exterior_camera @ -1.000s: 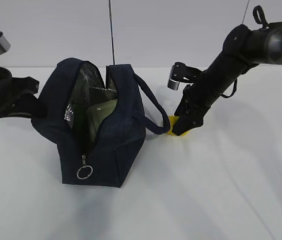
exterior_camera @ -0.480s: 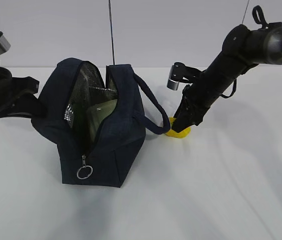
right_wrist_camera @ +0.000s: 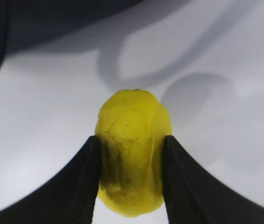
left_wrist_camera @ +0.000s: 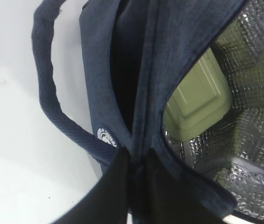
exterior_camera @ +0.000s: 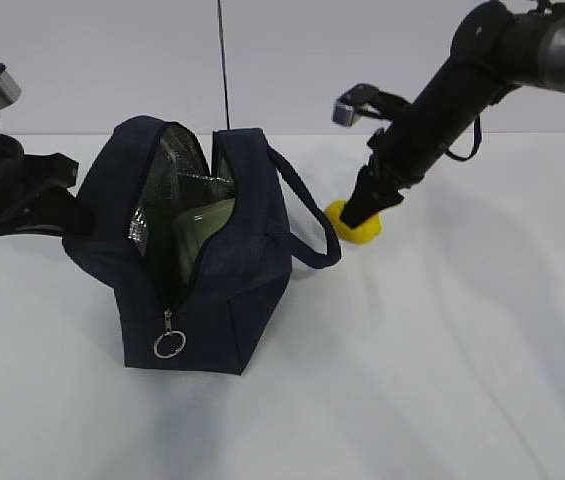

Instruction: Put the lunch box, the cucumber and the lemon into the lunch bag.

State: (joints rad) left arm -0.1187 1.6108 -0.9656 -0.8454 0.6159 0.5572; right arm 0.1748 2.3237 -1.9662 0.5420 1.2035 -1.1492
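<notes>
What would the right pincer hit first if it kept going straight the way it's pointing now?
Probably the white table. The right pincer, shut on the lemon, points down and leftward; the lemon would likely touch first, right of the lunch bag, though depth is unclear.

A white table [exterior_camera: 442, 380] is seen, bare in front. Behind the table, a pale wall [exterior_camera: 312, 60] is crossed by a thin dark vertical rod [exterior_camera: 223, 60].

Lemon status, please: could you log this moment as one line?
right pincer: shut on lemon | left pincer: shut on lunch bag
</notes>
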